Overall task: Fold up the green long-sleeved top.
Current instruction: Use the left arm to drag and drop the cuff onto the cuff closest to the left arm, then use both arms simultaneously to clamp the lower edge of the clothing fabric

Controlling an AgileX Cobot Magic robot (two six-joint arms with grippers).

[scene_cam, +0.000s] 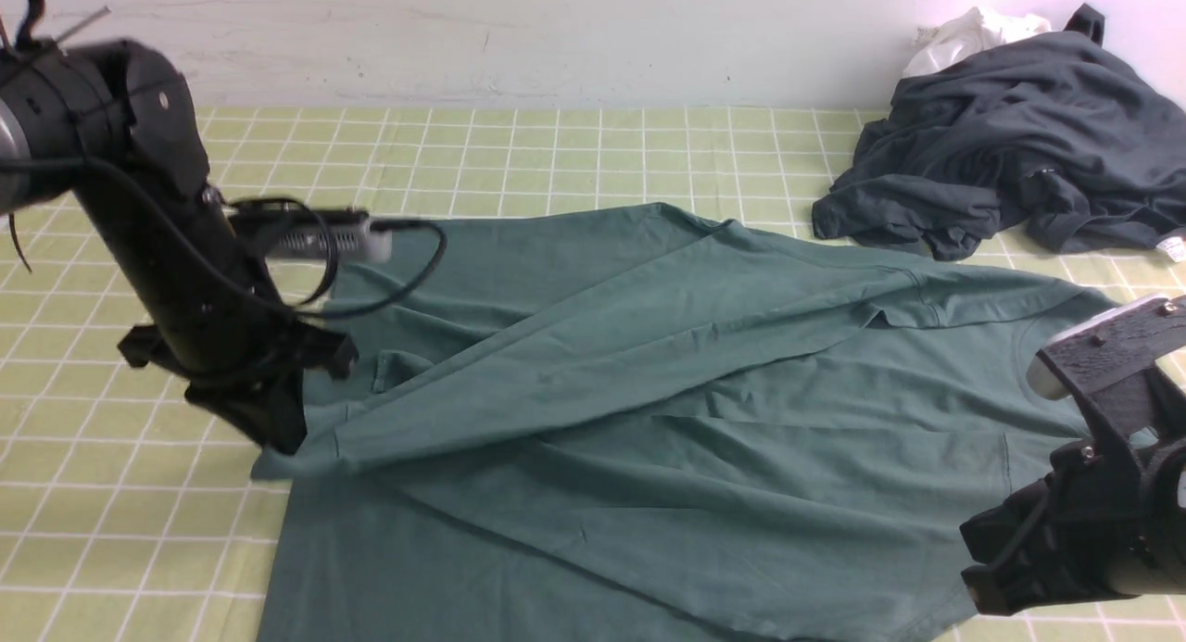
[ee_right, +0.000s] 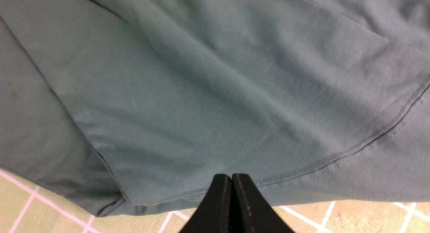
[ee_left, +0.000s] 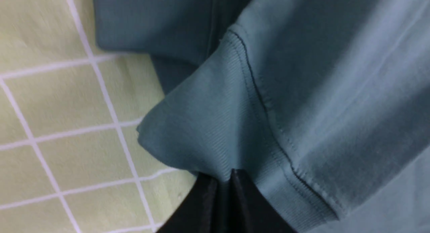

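Observation:
The green long-sleeved top [scene_cam: 649, 392] lies spread over the middle of the table, with one long sleeve folded diagonally across its body toward the near left. My left gripper [scene_cam: 278, 434] is at that sleeve's end. In the left wrist view my left gripper [ee_left: 223, 176] is shut on the ribbed cuff [ee_left: 208, 132], which tents up from the table. My right gripper [scene_cam: 987, 568] is low at the near right, by the top's edge. In the right wrist view my right gripper [ee_right: 231, 177] has its jaws pressed together with no cloth seen between them, just over the top's stitched hem [ee_right: 336, 162].
A pile of charcoal-grey garments [scene_cam: 1010, 132] lies at the back right with a small white cloth [scene_cam: 973, 31] behind it. The table has a yellow-green checked cover [scene_cam: 556, 151]. A pale wall runs along the back.

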